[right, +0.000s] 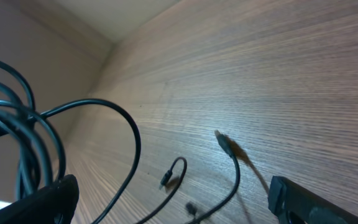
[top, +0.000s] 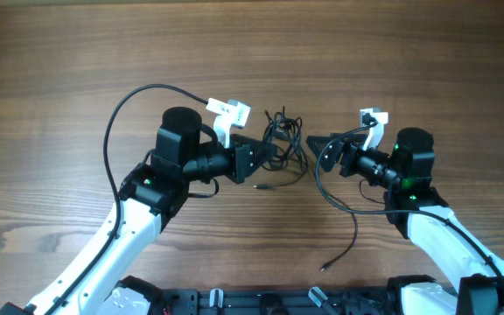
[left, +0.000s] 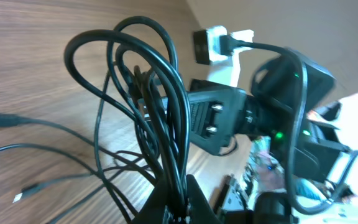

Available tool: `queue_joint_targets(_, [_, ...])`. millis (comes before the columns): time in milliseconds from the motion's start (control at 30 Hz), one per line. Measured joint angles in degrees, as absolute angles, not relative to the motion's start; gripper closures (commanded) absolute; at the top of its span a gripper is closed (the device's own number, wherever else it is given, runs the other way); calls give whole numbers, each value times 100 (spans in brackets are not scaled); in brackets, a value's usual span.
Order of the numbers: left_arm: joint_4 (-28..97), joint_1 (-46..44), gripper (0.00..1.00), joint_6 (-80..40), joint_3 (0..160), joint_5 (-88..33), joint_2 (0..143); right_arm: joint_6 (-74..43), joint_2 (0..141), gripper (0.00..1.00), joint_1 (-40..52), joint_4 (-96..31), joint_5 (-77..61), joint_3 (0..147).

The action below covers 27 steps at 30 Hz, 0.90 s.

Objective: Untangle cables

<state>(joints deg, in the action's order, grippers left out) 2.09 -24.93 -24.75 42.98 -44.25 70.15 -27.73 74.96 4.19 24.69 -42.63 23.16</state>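
The cables (top: 283,131) are thin black cords bunched in a clump at the table's middle, between my two grippers. My left gripper (top: 271,154) is shut on a bundle of their strands; in the left wrist view the loops (left: 143,93) rise from the closed jaws (left: 179,200). My right gripper (top: 316,143) is open just right of the clump. In the right wrist view its fingers (right: 173,202) are wide apart, with a cable loop (right: 131,127) by the left finger and plug tips (right: 221,140) on the wood. One loose strand (top: 353,234) trails toward the front.
The wooden table (top: 77,61) runs all round. The left arm's thicker black wire (top: 112,131) arcs out to the left. A white camera mount (top: 229,114) sits on the left wrist and another (top: 373,121) on the right wrist. The arm bases stand along the front edge.
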Motion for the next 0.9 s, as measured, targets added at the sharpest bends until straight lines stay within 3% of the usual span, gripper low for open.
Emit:
queue_joint_targets(233, [113,-3015,96,-2475,4298,-4788,7015,-2694,7496,0,419,2423,-4307,2316])
queue_joint_targets(367, [128,-3293,96,-2473,4298,-4805,7015,-3166,7496,0,427,1680,-3395,2318])
queue_joint_targets(500, [174,-3227,96,-2473,4296,-4652,7028,-3986,7494,0,528,864,-2504,2320])
queue_joint_targets(900, [167,-2978,96,-2655,4296,-4121,7032,-4504,7494,0,558,969,-2088,2320])
